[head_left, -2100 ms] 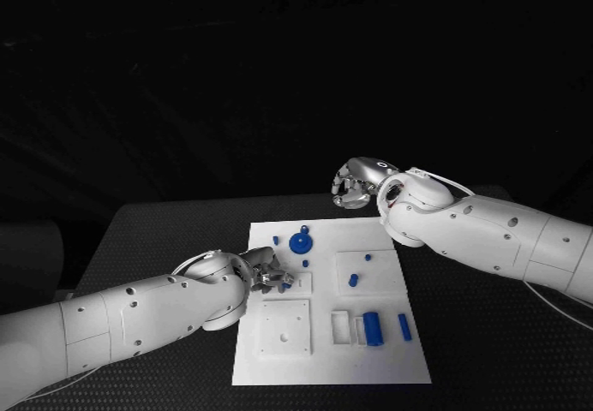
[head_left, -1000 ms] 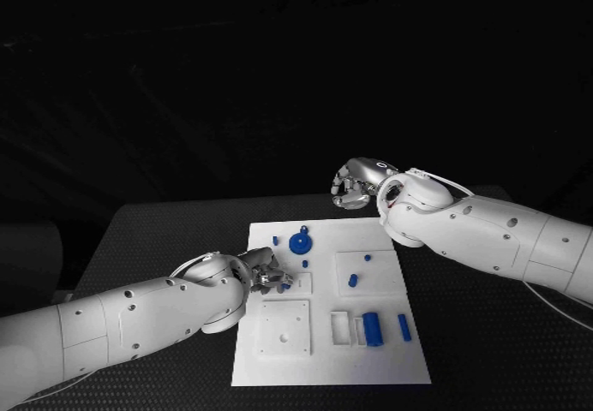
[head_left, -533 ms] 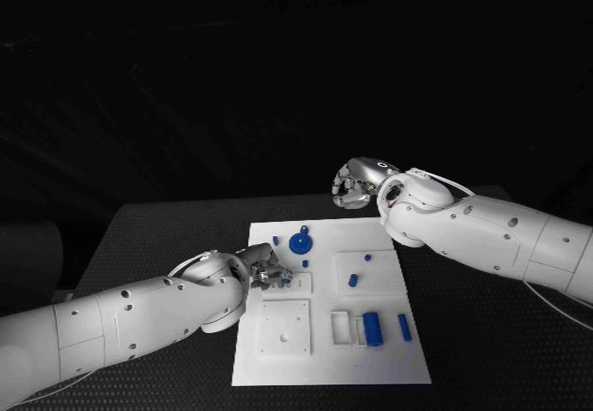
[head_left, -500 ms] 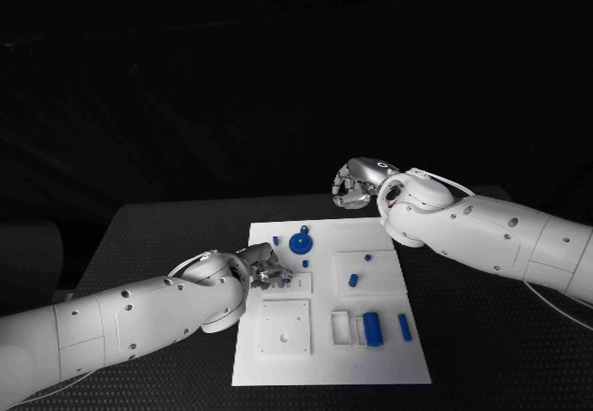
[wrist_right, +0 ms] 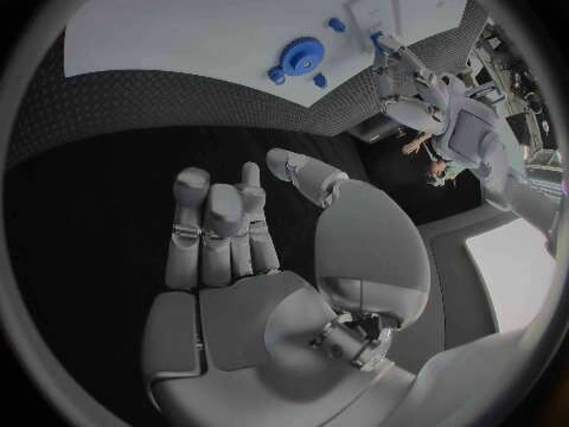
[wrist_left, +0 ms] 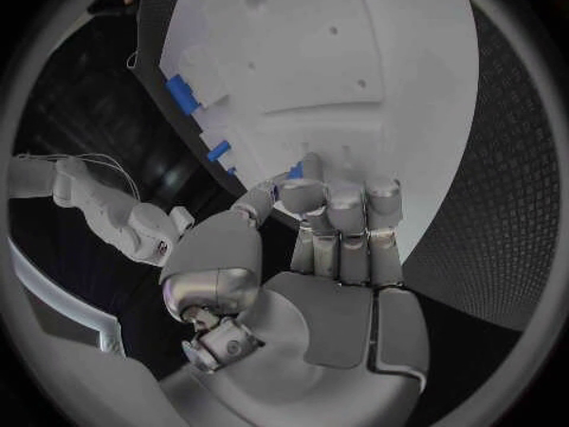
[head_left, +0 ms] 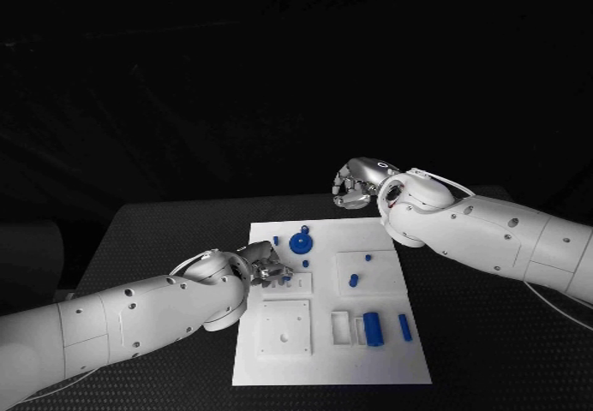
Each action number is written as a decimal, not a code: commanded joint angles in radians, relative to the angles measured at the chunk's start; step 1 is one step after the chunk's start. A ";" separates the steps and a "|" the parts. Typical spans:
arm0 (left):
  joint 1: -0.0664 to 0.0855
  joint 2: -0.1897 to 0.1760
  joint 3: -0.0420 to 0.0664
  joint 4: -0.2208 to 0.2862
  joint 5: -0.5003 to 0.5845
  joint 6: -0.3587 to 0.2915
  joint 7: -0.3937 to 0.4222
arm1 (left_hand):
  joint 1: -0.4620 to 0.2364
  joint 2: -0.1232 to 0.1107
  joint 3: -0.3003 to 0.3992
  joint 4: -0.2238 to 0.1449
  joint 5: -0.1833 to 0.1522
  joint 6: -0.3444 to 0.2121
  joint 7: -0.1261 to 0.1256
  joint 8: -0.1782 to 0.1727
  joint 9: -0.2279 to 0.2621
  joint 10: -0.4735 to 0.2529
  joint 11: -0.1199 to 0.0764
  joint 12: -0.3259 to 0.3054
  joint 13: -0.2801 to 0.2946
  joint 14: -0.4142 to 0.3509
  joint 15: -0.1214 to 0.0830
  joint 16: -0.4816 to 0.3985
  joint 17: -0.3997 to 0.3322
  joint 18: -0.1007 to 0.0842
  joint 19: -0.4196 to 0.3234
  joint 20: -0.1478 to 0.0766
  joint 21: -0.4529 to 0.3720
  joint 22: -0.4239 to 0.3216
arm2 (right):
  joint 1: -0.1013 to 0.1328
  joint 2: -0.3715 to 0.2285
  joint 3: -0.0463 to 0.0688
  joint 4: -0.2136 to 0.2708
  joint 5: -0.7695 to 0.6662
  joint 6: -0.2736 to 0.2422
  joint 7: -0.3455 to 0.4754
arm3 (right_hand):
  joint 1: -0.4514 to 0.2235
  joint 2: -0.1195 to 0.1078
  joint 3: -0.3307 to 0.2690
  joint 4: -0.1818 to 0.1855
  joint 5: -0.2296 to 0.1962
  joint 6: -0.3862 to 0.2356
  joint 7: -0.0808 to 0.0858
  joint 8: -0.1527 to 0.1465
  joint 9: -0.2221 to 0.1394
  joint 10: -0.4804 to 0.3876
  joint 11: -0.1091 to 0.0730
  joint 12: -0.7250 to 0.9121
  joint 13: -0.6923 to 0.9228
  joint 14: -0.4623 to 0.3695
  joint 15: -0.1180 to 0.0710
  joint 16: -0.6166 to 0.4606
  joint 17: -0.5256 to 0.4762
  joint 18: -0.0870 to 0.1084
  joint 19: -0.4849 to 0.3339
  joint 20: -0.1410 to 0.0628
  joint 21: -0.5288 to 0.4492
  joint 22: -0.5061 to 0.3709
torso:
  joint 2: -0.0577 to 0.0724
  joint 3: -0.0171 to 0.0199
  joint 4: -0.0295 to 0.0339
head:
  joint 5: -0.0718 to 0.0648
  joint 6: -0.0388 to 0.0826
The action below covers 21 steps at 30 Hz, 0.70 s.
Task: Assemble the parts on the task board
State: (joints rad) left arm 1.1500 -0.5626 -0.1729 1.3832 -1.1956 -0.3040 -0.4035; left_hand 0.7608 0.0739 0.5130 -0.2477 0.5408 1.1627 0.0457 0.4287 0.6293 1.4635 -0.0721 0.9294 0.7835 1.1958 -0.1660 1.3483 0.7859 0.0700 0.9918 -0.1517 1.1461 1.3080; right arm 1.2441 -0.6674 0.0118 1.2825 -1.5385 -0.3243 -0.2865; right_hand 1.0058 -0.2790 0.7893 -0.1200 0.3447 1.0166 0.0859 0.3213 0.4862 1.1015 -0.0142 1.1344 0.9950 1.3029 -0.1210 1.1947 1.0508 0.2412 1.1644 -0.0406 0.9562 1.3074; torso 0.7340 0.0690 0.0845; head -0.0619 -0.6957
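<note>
- The small blue part (head_left: 285, 279) I was working lay on the task board (head_left: 383, 360), just beside the blue gear (head_left: 301, 243) on its side toward the robot, with my left hand (head_left: 262, 267) over it.
- In the left wrist view that hand's fingers (wrist_left: 344, 223) were curled together with their tips at a blue piece at the board's edge; I could not tell whether they had actually pinched it.
- I judged the part light, stiff and smooth, likely to skid or tip under a sideways push, so I would take it across its short sides, low down, with a gentle pinch.
- Beyond the gear, off the board and over the bare desk (head_left: 161, 231), my right hand (head_left: 358, 184) hung with fingers (wrist_right: 219, 223) curled in and nothing in them.
- Farther from the gear, toward the robot, I saw a blue peg (head_left: 354, 279) lying loose, then two long blue pieces lying flat beside a white bracket (head_left: 340, 327), and a raised white square plate (head_left: 285, 326).
- The gear and a small blue stud (head_left: 305, 264) stood close to my left fingers; I reckoned those were what I might knock.
</note>
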 commanded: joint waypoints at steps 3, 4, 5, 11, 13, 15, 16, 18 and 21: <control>0.000 0.008 0.000 -0.008 -0.004 0.015 0.006 | 0.025 0.029 0.020 -0.011 0.001 0.068 -0.063 0.005 0.001 -0.055 -0.056 0.004 -0.001 0.009 -0.056 0.005 -0.002 0.018 0.006 -0.115 0.006 0.016 | 0.000 0.000 0.001 0.001 -0.009 0.008 0.004 | -0.010 0.004 0.002 0.000 0.007 0.003 0.011 -0.004 0.001 -0.003 0.000 0.006 -0.002 -0.004 0.000 -0.006 0.001 0.021 0.008 0.000 -0.003 0.013 | 0.000 0.0006 -0.0008 | 0.000 0.000; 0.000 0.009 0.000 -0.010 -0.003 0.018 0.006 | 0.025 0.029 0.020 -0.011 0.000 0.068 -0.063 0.005 0.001 -0.055 -0.056 0.004 -0.001 0.009 -0.056 0.005 -0.002 0.018 0.006 -0.115 0.006 0.016 | 0.000 0.000 0.001 0.002 -0.009 0.007 0.004 | -0.010 0.004 0.002 0.000 0.007 0.003 0.011 -0.004 0.001 -0.003 0.000 0.006 -0.002 -0.004 0.000 -0.006 0.001 0.021 0.008 0.000 -0.003 0.013 | 0.000 0.0006 -0.0007 | 0.000 0.000; 0.000 0.011 0.000 -0.012 -0.002 0.022 0.005 | 0.025 0.029 0.020 -0.010 0.000 0.068 -0.063 0.005 0.002 -0.055 -0.056 0.005 -0.001 0.009 -0.056 0.005 -0.002 0.018 0.006 -0.115 0.006 0.016 | 0.000 0.000 0.001 0.002 -0.009 0.007 0.004 | -0.010 0.004 0.002 0.000 0.007 0.003 0.011 -0.004 0.001 -0.003 0.000 0.006 -0.002 -0.004 0.000 -0.006 0.001 0.021 0.008 0.000 -0.003 0.013 | 0.000 0.0003 -0.0007 | 0.000 0.000; -0.001 0.014 0.000 -0.014 -0.002 0.062 -0.006 | 0.025 0.028 0.020 -0.010 -0.001 0.068 -0.063 0.005 0.002 -0.055 -0.056 0.005 -0.001 0.009 -0.057 0.005 -0.002 0.019 0.006 -0.115 0.006 0.016 | 0.000 0.000 0.001 0.002 -0.009 0.008 0.004 | -0.010 0.004 0.002 0.000 0.007 0.003 0.011 -0.004 0.001 -0.003 0.000 0.006 -0.002 -0.004 0.000 -0.006 0.001 0.021 0.008 0.000 -0.004 0.013 | 0.000 0.0003 -0.0005 | 0.000 -0.001; -0.001 0.014 0.000 -0.015 -0.002 0.085 -0.011 | 0.025 0.028 0.020 -0.010 -0.002 0.068 -0.063 0.005 0.002 -0.055 -0.056 0.005 -0.001 0.009 -0.057 0.005 -0.003 0.019 0.006 -0.115 0.006 0.016 | 0.000 -0.001 0.001 0.002 -0.009 0.007 0.004 | -0.010 0.004 0.002 0.000 0.007 0.003 0.011 -0.004 0.001 -0.003 0.000 0.006 -0.002 -0.004 0.000 -0.006 0.001 0.021 0.008 0.000 -0.004 0.013 | 0.000 0.0005 -0.0006 | 0.001 -0.002; -0.001 0.014 0.000 -0.014 -0.002 0.102 -0.014 | 0.026 0.028 0.021 -0.011 -0.002 0.067 -0.063 0.005 0.002 -0.055 -0.056 0.005 -0.001 0.009 -0.057 0.005 -0.003 0.019 0.006 -0.115 0.006 0.016 | 0.000 -0.001 0.001 0.002 -0.009 0.007 0.004 | -0.010 0.004 0.002 -0.001 0.007 0.003 0.011 -0.004 0.001 -0.003 0.000 0.006 -0.002 -0.004 0.000 -0.006 0.001 0.021 0.008 0.000 -0.004 0.013 | -0.001 0.0006 -0.0009 | 0.000 -0.002; -0.001 0.014 0.000 -0.014 -0.002 0.114 -0.017 | 0.027 0.028 0.021 -0.012 -0.003 0.067 -0.063 0.005 0.002 -0.056 -0.056 0.005 -0.001 0.009 -0.057 0.005 -0.003 0.019 0.006 -0.115 0.006 0.015 | 0.000 -0.001 0.001 0.003 -0.009 0.007 0.004 | -0.010 0.004 0.002 -0.001 0.007 0.003 0.011 -0.004 0.001 -0.003 0.000 0.006 -0.002 -0.004 0.000 -0.006 0.001 0.021 0.008 -0.001 -0.004 0.013 | 0.000 0.0007 -0.0011 | 0.000 -0.002; -0.001 0.014 0.000 -0.014 -0.003 0.124 -0.020 | 0.028 0.028 0.022 -0.012 -0.003 0.067 -0.063 0.005 0.002 -0.056 -0.056 0.005 -0.001 0.008 -0.057 0.005 -0.004 0.019 0.006 -0.115 0.006 0.015 | 0.000 -0.001 0.001 0.003 -0.009 0.007 0.004 | -0.010 0.004 0.002 -0.001 0.007 0.003 0.011 -0.004 0.001 -0.003 0.000 0.006 -0.002 -0.004 0.000 -0.006 0.001 0.021 0.008 -0.001 -0.004 0.013 | 0.000 0.0006 -0.0011 | 0.001 -0.003; -0.001 0.015 0.000 -0.014 -0.004 0.140 -0.024 | 0.030 0.029 0.023 -0.014 -0.003 0.066 -0.063 0.005 0.002 -0.056 -0.056 0.006 -0.002 0.008 -0.057 0.005 -0.004 0.019 0.005 -0.115 0.006 0.015 | 0.000 -0.001 0.001 0.005 -0.009 0.007 0.004 | -0.010 0.004 0.002 -0.001 0.007 0.003 0.011 -0.004 0.001 -0.003 0.000 0.006 -0.002 -0.004 0.000 -0.006 0.001 0.021 0.008 -0.001 -0.004 0.013 | 0.000 0.0007 -0.0006 | 0.000 -0.002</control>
State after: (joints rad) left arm 1.1501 -0.5503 -0.1728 1.3677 -1.1955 -0.2235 -0.4154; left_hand 0.7608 0.0739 0.5159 -0.2448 0.5330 1.1611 0.0440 0.4305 0.6305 1.4634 -0.0722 0.9294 0.7836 1.1958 -0.1660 1.3483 0.7828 0.0699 0.9918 -0.1517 1.1461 1.3077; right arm 1.2440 -0.6684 0.0118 1.2847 -1.5385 -0.3242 -0.2866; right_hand 1.0019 -0.2751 0.7893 -0.1201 0.3486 1.0176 0.0850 0.3213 0.4858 1.1015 -0.0142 1.1344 0.9942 1.3030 -0.1210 1.1947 1.0508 0.2413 1.1644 -0.0406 0.9562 1.3074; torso 0.7335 0.0697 0.0835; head -0.0614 -0.6977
